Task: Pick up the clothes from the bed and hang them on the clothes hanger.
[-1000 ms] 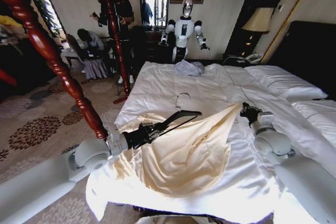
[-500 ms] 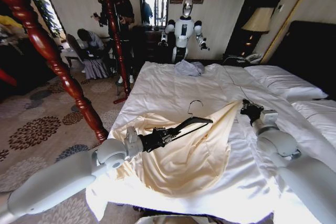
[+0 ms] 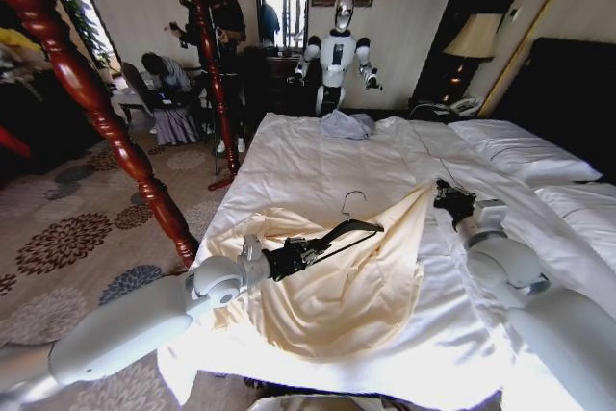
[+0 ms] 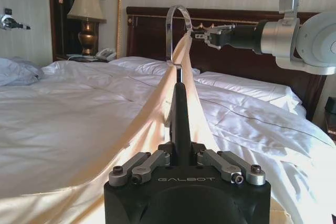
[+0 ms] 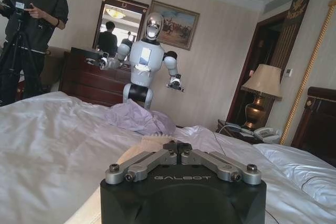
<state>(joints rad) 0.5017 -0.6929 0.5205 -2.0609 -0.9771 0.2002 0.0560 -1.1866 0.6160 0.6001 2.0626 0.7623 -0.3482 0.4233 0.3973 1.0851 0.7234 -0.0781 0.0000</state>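
Left end effector [image 3: 300, 253] reaching in from 8 o'clock of the head view, clenched on one end of the clothes hanger [image 3: 339, 233], black bar running up toward 2 o'clock, silver hook [image 3: 352, 201] standing above its far end. In the left wrist view, same clothes hanger [image 4: 181, 124] pinched between the fingers [image 4: 148, 162] and pointing straight away, hook [image 4: 177, 32] upright just short of the other arm's tip. Right end effector [image 3: 450, 199] coming in from 4 o'clock, closed on the upper edge of the clothes [image 3: 356, 281], lifting that corner off the bed [image 3: 308, 156] so the cream fabric slopes from the grip down toward 7 o'clock, lower part spread wrinkled on the white duvet under and beside the hanger. In the right wrist view, fingers [image 5: 157, 161] drawn together over a fold of pale cloth [image 5: 152, 142]. Grey-lavender garment [image 3: 346, 124] bunched near the far edge of the bed at 12 o'clock, well apart from both arms. Pillows [image 3: 520, 153] at 2 o'clock against the dark headboard [image 3: 568, 93]. Carved wooden post [image 3: 87, 93] at 10 o'clock.
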